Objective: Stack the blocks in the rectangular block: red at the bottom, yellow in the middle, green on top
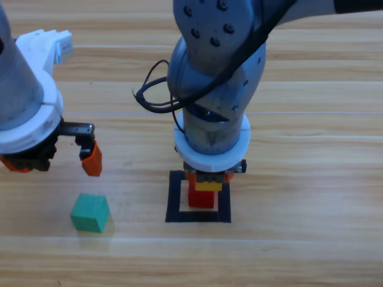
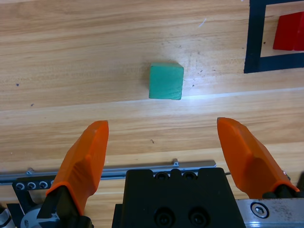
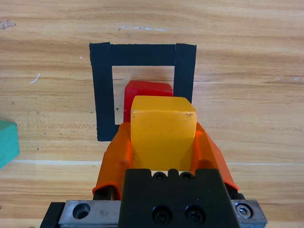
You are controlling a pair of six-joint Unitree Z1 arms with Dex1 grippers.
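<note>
Red cube (image 1: 201,198) sits inside the tape square (image 1: 176,200), the right gripper (image 3: 163,142) clamps the yellow cube (image 3: 163,130) just above it, not yet released, while the green cube (image 1: 90,212) waits outside near the left gripper (image 2: 166,147), jaws apart.

Right arm (image 1: 215,89) covers most of yellow cube (image 1: 207,185) and rear of tape square (image 1: 198,216); in the right wrist view, red cube (image 3: 147,90) mostly behind yellow beyond the jaws. Green cube (image 3: 7,142) cut by left edge.
</note>
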